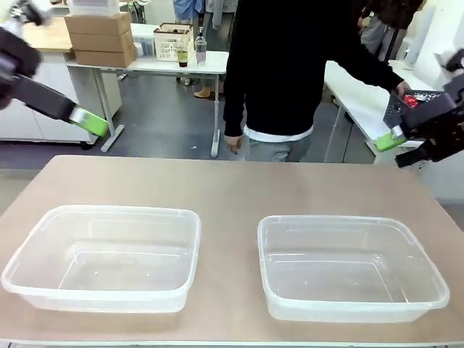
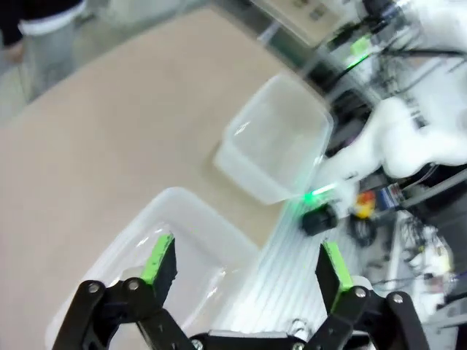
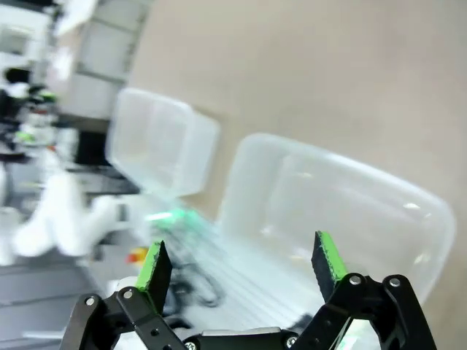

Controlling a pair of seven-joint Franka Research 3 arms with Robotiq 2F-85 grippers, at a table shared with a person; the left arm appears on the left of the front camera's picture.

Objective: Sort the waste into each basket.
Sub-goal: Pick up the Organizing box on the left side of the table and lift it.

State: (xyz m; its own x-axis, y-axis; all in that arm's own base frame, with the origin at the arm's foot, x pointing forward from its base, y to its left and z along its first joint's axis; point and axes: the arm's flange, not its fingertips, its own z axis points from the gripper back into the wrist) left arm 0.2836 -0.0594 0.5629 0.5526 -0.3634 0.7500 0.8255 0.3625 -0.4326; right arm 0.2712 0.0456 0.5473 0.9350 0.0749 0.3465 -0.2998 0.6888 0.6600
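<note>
Left claw (image 2: 246, 251) blk w/ green pads (image 2: 158, 257), silver screws (image 2: 89, 288).

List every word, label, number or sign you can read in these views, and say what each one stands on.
No text is legible in any view.
Print on the small carton in the background: too small to read.
Label on the bottle beside it: too small to read.
The cardboard boxes: no print to make out.
The left basket and right basket: plain, no label seen.
</note>
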